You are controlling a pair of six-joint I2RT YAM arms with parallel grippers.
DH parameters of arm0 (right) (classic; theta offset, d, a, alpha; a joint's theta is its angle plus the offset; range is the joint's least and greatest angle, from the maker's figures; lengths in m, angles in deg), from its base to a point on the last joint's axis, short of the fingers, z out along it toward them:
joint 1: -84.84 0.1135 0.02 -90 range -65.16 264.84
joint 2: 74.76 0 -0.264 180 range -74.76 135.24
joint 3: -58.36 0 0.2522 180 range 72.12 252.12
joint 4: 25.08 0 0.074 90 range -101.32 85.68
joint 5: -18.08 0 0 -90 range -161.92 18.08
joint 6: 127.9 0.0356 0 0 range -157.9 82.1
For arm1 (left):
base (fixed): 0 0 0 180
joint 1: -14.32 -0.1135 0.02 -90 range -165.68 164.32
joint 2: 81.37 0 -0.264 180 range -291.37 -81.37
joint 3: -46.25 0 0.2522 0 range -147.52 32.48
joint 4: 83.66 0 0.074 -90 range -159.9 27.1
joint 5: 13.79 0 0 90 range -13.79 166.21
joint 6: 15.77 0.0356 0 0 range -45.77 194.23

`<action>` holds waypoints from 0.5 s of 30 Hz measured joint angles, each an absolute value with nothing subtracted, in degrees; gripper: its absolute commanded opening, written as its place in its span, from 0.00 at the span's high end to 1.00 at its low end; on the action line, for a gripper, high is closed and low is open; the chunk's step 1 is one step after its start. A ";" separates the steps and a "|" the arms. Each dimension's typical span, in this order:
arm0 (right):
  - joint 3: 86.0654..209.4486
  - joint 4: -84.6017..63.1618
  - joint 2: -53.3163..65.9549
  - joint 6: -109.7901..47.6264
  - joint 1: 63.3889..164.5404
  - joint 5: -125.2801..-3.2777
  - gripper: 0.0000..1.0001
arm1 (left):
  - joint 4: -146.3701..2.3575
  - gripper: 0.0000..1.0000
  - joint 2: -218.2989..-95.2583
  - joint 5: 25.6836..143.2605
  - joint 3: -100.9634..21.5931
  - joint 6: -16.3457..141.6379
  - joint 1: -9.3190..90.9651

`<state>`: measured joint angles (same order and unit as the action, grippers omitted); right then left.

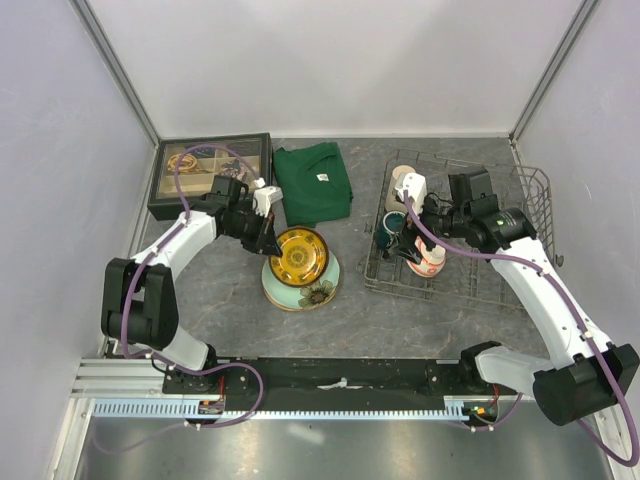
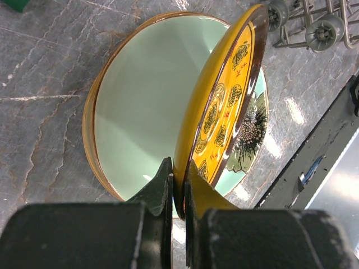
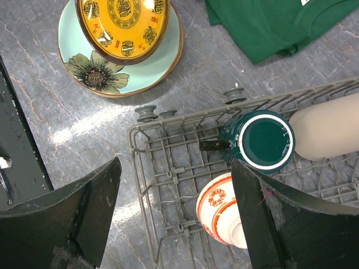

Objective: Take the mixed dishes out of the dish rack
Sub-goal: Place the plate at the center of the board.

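Small yellow patterned plate (image 2: pixel 221 112) stands pinched edgewise in left hand (image 2: pixel 178 175).

A folded green cloth (image 1: pixel 312 185) lies flat on the grey marbled tabletop (image 1: pixel 350 320), just beyond the left pincer (image 1: pixel 271 241) and slightly to its right. A black tray (image 1: pixel 210 172) sits beyond and left of that pincer, close beside the cloth. Its compartments seem to hold small patterned pieces.

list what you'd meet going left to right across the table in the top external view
black compartmented tray → folded green cloth → dish rack. The small yellow patterned plate is left out because it overlaps the cloth's span.
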<state>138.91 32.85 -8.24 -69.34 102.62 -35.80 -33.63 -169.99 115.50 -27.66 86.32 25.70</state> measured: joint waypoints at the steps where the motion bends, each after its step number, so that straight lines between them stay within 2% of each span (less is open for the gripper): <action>1: 138.91 32.85 -8.24 -69.34 102.62 -35.82 0.12 | -33.50 0.99 -169.99 115.56 -27.66 86.32 25.68; 15: 138.91 31.95 -8.24 -69.12 102.62 -40.76 0.12 | -32.06 0.99 -172.81 115.80 -27.63 86.35 25.63</action>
